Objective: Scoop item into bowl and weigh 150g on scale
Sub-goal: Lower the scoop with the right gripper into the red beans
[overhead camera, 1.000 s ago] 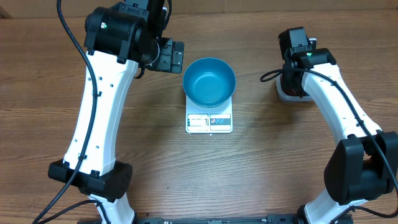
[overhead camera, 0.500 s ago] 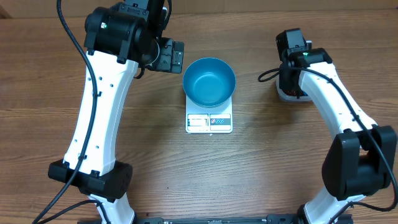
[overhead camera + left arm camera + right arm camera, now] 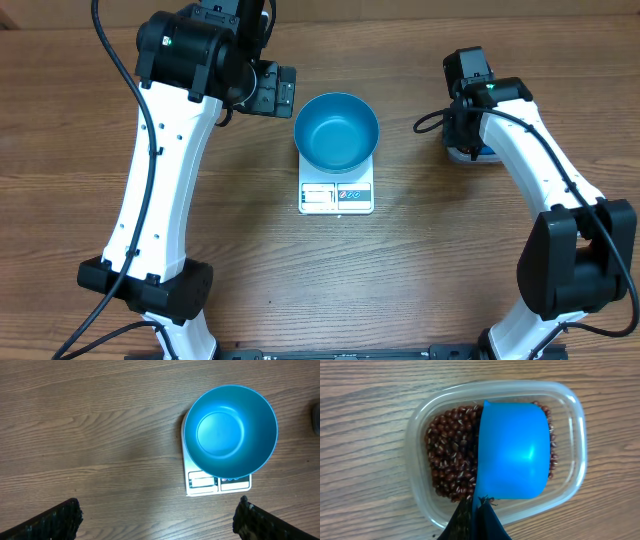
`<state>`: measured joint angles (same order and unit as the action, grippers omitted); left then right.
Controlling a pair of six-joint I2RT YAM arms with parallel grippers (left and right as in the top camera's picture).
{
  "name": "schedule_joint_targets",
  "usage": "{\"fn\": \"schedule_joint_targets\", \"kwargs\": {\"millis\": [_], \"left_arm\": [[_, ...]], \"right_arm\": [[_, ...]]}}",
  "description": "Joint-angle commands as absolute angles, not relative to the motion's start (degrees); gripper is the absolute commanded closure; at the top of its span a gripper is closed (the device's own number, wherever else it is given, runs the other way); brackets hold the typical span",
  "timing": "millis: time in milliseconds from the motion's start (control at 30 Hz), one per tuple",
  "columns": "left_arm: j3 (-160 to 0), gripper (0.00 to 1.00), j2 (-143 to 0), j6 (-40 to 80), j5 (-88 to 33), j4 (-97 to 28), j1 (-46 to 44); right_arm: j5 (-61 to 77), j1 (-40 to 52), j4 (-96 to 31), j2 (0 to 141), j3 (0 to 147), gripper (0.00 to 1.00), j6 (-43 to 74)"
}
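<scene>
The blue bowl point(image 3: 337, 131) is seen standing on the white scale point(image 3: 336, 196) at the middle of the table point(image 3: 60, 200). The back of the scale is covered by the bowl, and only the front strip with display and buttons is left showing; the reading is too small to be made out. Only a smooth blue inside is shown in the bowl. The left gripper point(image 3: 157, 515) is held above the table, beside the bowl on the left, with its jaws spread wide and nothing gripped. Its dark fingertips point(image 3: 60, 520) are caught at the bottom corners of the left wrist view, with bowl and scale ahead and to the right. The right gripper point(image 3: 474, 510) is placed over a clear plastic tub point(image 3: 415, 435), well apart from the bowl on the right side of the table. Its fingers are pressed together on a blue scoop point(image 3: 512, 450); the handle is hidden by them, so the exact grip spot cannot be told. The scoop's cup is held within the tub's outline, toward its right part; contact with the contents cannot be told. The beans point(image 3: 451, 455) are lying loose in the tub, mostly shown left of the scoop, with a thin band along its right edge.
</scene>
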<state>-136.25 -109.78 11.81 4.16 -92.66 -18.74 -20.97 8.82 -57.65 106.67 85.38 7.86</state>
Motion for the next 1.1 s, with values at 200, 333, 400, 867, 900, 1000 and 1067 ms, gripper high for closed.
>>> {"fn": "schedule_joint_targets", "kwargs": {"millis": [200,333,400,867,900,1000,1067], "left_arm": [[-137.0,0.01,-109.4,11.1,4.9,-92.7,-18.6],[-137.0,0.00,-109.4,11.1,4.9,-92.7,-18.6],[-137.0,0.01,-109.4,11.1,4.9,-92.7,-18.6],[-137.0,0.01,-109.4,11.1,4.9,-92.7,-18.6],[-137.0,0.00,-109.4,11.1,4.9,-92.7,-18.6],[-137.0,0.01,-109.4,11.1,4.9,-92.7,-18.6],[-137.0,0.01,-109.4,11.1,4.9,-92.7,-18.6]], "right_arm": [[-10.0,5.5,-58.2,107.5,84.7,0.96,8.0],[-6.4,3.6,-58.2,107.5,84.7,0.96,8.0],[-4.6,2.6,-58.2,107.5,84.7,0.96,8.0],[0.6,-1.7,-58.2,107.5,84.7,0.96,7.2],[0.6,-1.7,-58.2,107.5,84.7,0.96,7.2],[0.6,-1.7,-58.2,107.4,84.7,0.96,7.2],[0.6,-1.7,-58.2,107.4,84.8,0.96,7.2]]}}
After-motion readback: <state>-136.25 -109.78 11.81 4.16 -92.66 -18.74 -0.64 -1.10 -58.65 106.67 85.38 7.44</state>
